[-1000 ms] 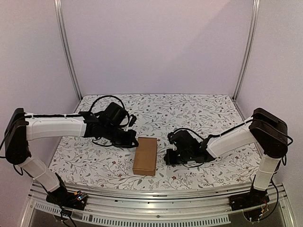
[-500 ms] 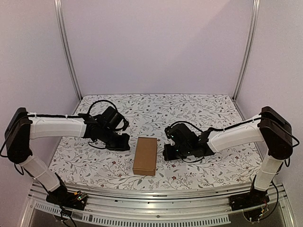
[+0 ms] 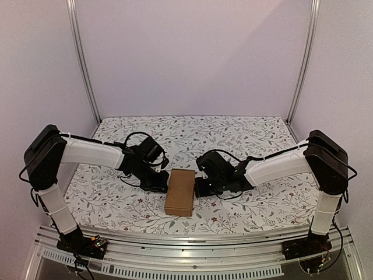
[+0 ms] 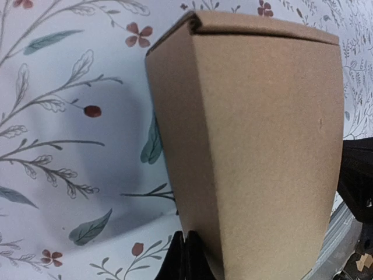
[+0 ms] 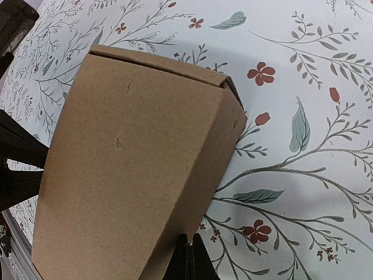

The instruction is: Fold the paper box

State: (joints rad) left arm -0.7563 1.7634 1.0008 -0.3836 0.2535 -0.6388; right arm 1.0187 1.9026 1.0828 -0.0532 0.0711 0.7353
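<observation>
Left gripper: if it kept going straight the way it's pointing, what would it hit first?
The paper box. The left gripper is shut, its tips right at the box's long side wall. They look to be touching it, though contact is hard to confirm.

We see a counter (image 3: 245, 137) covered in a white sheet printed with thin grey branches, grey-green leaves and small red flowers. One thing lies directly on it: the paper box (image 3: 179, 192), plain brown cardboard, folded into a closed oblong. It lies flat on a broad face, roughly midway between left and right and nearer the front edge than the back wall, its long side running front to back. In the wrist views we find an end flap shut, with a slight gap at one corner, and a soft shadow on the print just beside the box.
</observation>
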